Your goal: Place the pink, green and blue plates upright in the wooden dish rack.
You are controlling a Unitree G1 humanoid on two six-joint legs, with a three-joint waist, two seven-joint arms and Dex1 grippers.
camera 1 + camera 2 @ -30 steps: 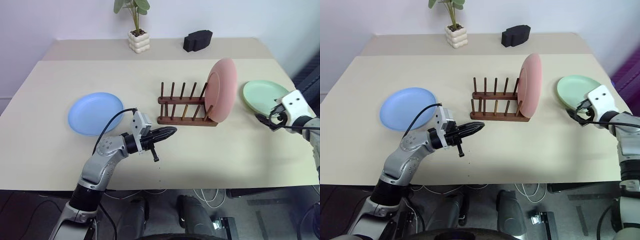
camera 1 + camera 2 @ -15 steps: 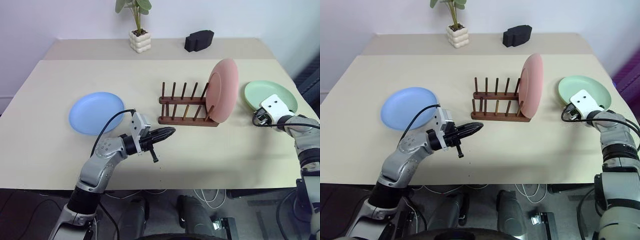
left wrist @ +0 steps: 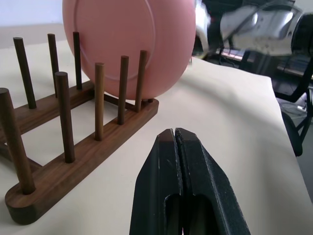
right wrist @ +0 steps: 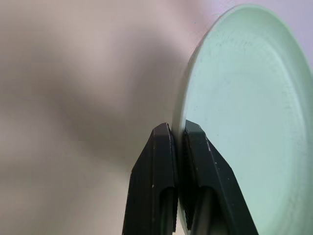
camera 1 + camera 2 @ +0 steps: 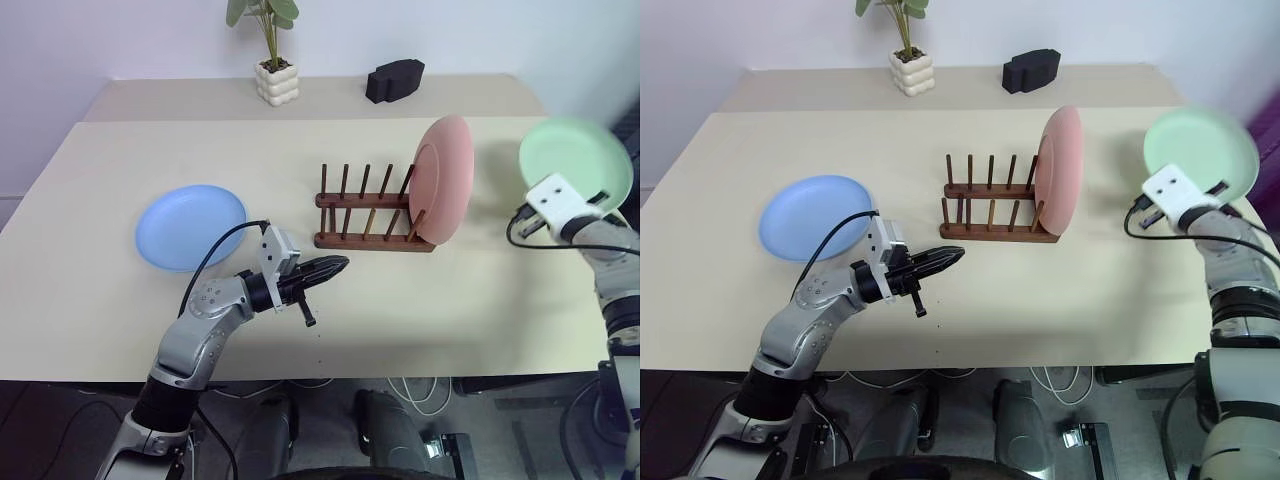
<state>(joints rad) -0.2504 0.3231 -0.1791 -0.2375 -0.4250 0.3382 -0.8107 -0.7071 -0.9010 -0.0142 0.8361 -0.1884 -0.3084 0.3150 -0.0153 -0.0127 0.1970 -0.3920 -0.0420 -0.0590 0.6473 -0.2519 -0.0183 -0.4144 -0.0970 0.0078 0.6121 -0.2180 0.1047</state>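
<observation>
Green plate point(image 5: 574, 158), pinched at its rim by the right gripper point(image 4: 178, 134), is held right of the wooden dish rack point(image 5: 372, 214), whose free slots lie left of the pink plate point(image 5: 445, 178); the left gripper point(image 3: 175, 134) is closed on nothing.

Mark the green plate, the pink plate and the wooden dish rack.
green plate point(image 5: 575, 150), left eye view, centre of its raised face.
pink plate point(image 5: 447, 178), left eye view, middle of its face.
wooden dish rack point(image 5: 362, 241), left eye view, near base rail.
</observation>
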